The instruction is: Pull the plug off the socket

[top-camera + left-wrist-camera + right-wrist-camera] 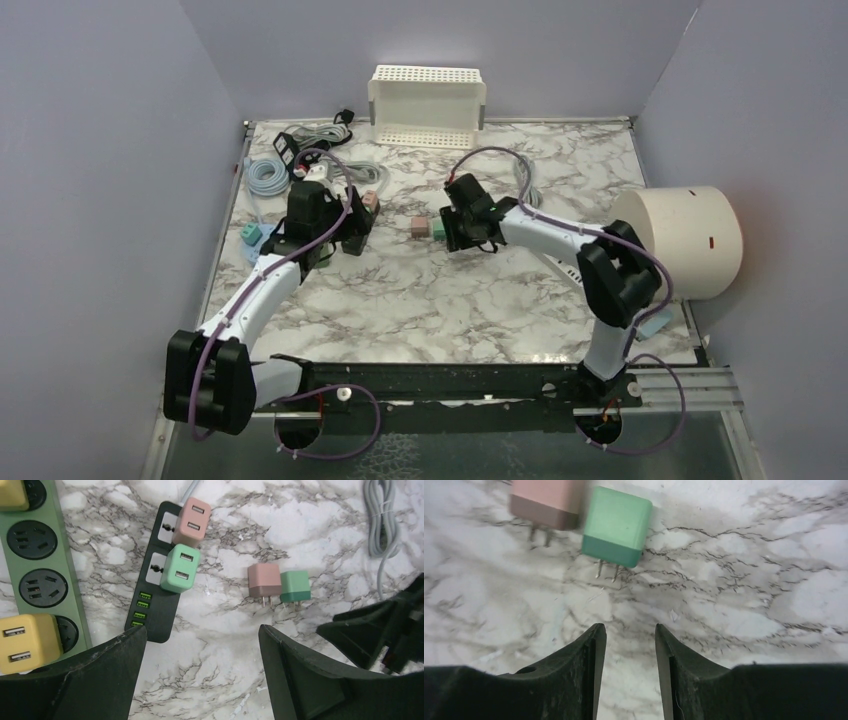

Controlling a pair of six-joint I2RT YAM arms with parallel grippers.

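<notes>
Standing plugged into the black power strip (pixel 152 587), a mint-green charger plug (pixel 180 569) and a pink charger plug (pixel 192 520) are recorded as not yet pulled. The strip is laid on the tabletop (pixel 310 525) with its long axis running near to far, the far end leaning slightly right. The mint-green plug is seated in the nearer socket and the pink one in the farther.

The left gripper (pixel 201 630) is held over the tabletop with its jaws spread wide and nothing between them. The mint-green plug lies just to the far side of that gap and a little to its left, so it is judged the closer target.

The right gripper (pixel 628 630) has its jaws parted by a narrow gap, empty. It is pointed at a loose green charger (pixel 616 525) and a loose pink charger (pixel 546 500), both lying flat with prongs bare, well to the right of the strip. The left arm is therefore judged the nearer to the socket.

A green power strip (pixel 42 565) carrying a yellow charger (pixel 27 642) is noted left of the black one.
</notes>
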